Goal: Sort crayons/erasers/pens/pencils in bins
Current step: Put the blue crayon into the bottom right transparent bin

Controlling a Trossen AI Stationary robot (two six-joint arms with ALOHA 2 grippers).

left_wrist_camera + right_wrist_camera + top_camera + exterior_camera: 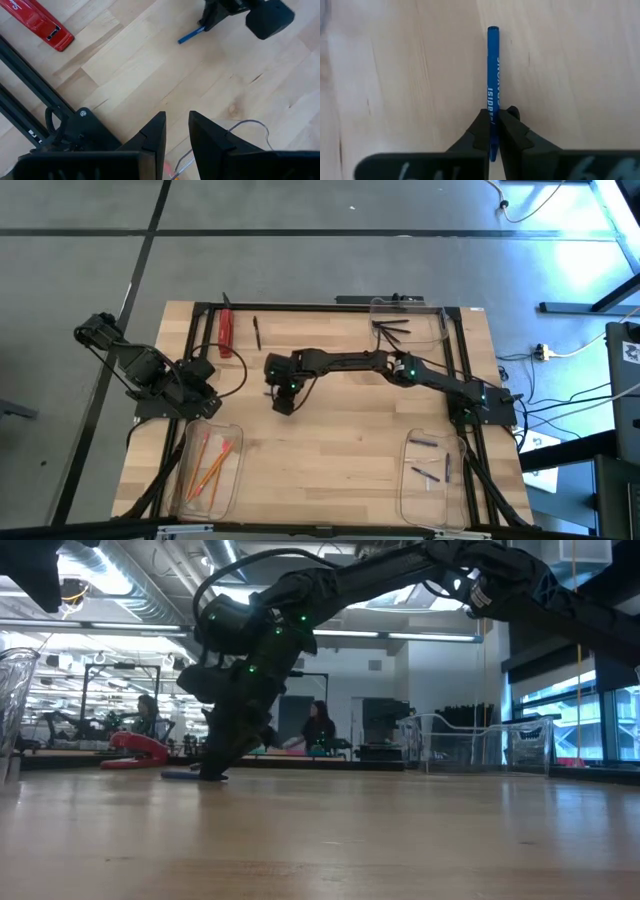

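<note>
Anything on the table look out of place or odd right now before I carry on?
One thing: a red stapler lies at the table's far edge, left of a loose pen; it fits none of the sorted kinds. Otherwise the right tool is shut on a blue crayon lying flat; the bins sit upright.

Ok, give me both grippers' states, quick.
Left gripper: open, holding nothing, parked near the pencil bin.
Right gripper: shut on the blue crayon, down at the table.

Bright even daylight, ceiling-lamp glare in the low view, soft shadows.
</note>
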